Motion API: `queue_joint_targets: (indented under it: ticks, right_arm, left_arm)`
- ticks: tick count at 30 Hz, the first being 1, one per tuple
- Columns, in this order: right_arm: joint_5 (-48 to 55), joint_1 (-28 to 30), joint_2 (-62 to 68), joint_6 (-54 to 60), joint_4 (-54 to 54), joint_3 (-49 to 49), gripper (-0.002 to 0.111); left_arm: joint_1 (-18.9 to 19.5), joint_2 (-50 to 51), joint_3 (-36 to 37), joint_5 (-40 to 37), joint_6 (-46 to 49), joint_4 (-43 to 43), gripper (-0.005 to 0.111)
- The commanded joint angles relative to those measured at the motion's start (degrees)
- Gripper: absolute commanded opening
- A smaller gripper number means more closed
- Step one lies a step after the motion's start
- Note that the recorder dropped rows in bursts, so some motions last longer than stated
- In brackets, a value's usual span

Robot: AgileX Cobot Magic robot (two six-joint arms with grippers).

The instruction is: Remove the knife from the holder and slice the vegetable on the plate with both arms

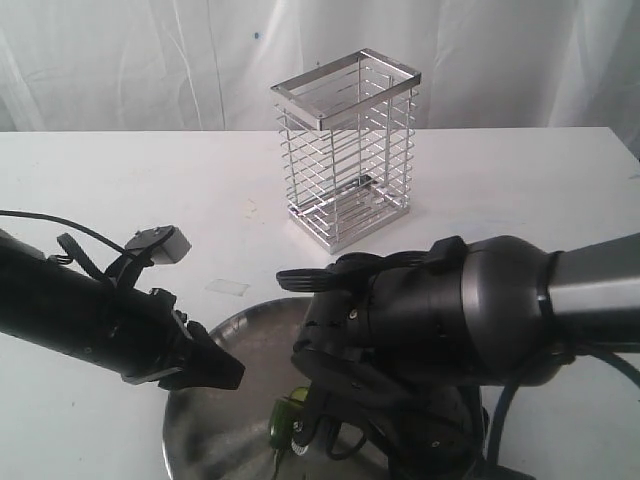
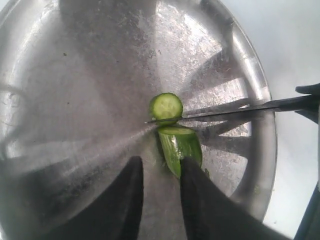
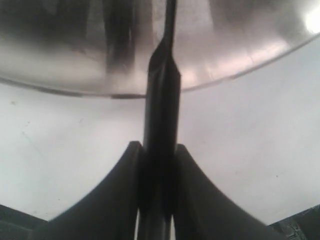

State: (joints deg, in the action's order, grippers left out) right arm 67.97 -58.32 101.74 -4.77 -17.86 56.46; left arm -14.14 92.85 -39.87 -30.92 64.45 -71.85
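The left arm (image 1: pixel 90 320) comes in low from the left, its black forearm sloping down toward the near edge. The left claw (image 2: pixel 161 165) hangs over the large round shiny steel plate (image 2: pixel 75 75). Its two dark fingers (image 2: pixel 125 200) stand parted with nothing pinched between them, and the stub of the dark-green vegetable (image 2: pixel 181 147) lies on the plate with its end clear of the fingers. A pale-green round slice (image 2: pixel 166 106) lies flat just beyond the stub.

The bulky black-and-grey right arm (image 1: pixel 500 310) reaches in from the right across the near middle, wrist bent down over the plate. The right claw (image 3: pixel 156 147) is clamped tight on the straight handle of the slim all-dark knife (image 3: pixel 162 90). The blade crosses the plate's right rim and runs between the slice and the stub.

The plate sits at the near edge of the white worktop (image 1: pixel 520 200). At the far middle — well apart from the plate — the tall chrome wire holder (image 1: pixel 345 150) stands upright. A small clear scrap (image 1: pixel 227 288) lies on the worktop between them, toward the left. White cloth (image 1: pixel 500 60) hangs behind.
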Motion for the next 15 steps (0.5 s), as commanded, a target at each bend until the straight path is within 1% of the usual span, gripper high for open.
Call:
queue_joint_targets:
  ticks: [1,9,15]
  right_arm:
    - [2.0,0.1,-1.9,0.6,-2.2,0.3,0.000]
    - [2.0,0.1,-2.3,0.6,-2.7,0.3,0.000]
    - [2.0,0.1,-2.2,0.6,-6.8,0.3,0.000]
  left_arm:
    - [-0.3,-0.7,0.5,-0.7,-1.0,-0.2,0.035]
    - [-0.3,-0.7,0.5,-0.7,-1.2,-0.2,0.035]
    - [-0.3,-0.7,0.5,-0.6,-1.3,-0.2,0.035]
